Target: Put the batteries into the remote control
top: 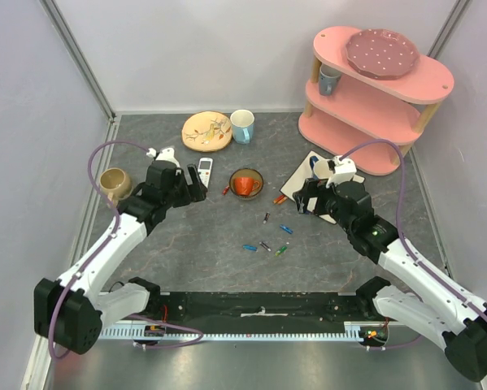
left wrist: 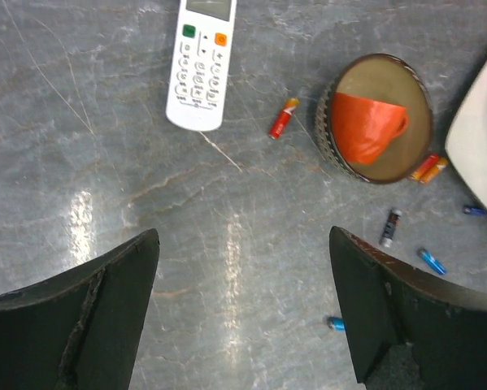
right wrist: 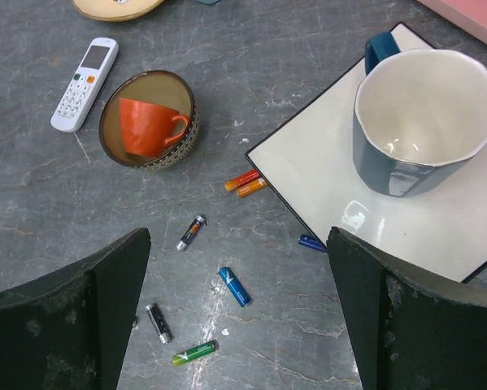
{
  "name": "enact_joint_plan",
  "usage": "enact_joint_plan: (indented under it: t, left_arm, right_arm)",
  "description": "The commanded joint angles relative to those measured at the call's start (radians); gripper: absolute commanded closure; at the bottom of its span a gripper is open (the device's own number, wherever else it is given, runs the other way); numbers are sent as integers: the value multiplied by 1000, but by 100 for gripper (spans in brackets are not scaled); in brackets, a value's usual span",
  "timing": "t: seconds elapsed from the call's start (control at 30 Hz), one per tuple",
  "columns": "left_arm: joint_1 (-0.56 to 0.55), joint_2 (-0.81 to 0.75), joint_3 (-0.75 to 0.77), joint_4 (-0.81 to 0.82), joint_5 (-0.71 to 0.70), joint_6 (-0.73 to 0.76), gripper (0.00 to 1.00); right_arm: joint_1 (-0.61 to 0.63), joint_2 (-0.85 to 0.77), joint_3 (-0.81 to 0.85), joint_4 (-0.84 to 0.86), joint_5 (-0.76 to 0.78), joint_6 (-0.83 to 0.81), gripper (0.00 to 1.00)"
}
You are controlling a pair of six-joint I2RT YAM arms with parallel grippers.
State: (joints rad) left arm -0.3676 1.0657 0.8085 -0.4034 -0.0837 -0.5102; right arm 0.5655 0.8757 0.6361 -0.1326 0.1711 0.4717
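The white remote control [top: 204,171] lies face up, buttons showing, at the left middle of the table; it also shows in the left wrist view [left wrist: 200,69] and the right wrist view [right wrist: 84,84]. Several batteries lie scattered mid-table: a blue one [right wrist: 234,286], a green one [right wrist: 194,352], a dark one [right wrist: 158,322] and a red one [left wrist: 283,119]. My left gripper [top: 196,189] is open and empty above bare table, just short of the remote [left wrist: 243,236]. My right gripper [top: 306,200] is open and empty, hovering near the batteries [right wrist: 237,237].
An orange cup in a brown bowl [top: 245,184] stands between the grippers. A white square plate [right wrist: 324,171] carries a blue mug [right wrist: 426,114] on the right. A pink shelf [top: 373,89], a yellow plate [top: 206,131], a light blue mug [top: 242,125] and a tan cup [top: 115,184] stand around.
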Motion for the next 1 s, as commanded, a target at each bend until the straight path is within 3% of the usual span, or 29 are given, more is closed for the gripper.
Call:
enact_joint_plan:
  t: [0.0, 0.1, 0.23, 0.27, 0.6, 0.77, 0.97]
  left_arm:
    - [7, 138, 90, 74, -54, 125, 11]
    - [15, 315, 225, 28, -67, 185, 14]
    - [51, 470, 351, -1, 115, 263, 16]
    - [50, 488, 385, 0, 117, 280, 1]
    - [99, 767, 598, -107, 156, 409, 1]
    - [114, 856, 656, -117, 99, 450, 1]
    - [121, 925, 704, -127, 101, 466, 11]
  right_arm:
    - [2, 20, 0, 7, -39, 10, 2]
    - [2, 23, 10, -16, -53, 7, 2]
    - [2, 0, 14, -35, -68, -2, 2]
    - [2, -7, 14, -39, -67, -4, 2]
    - [4, -1, 33, -65, -157, -12, 2]
    - [1, 3, 37, -70, -168, -5, 2]
    - [2, 31, 28, -64, -168, -4, 2]
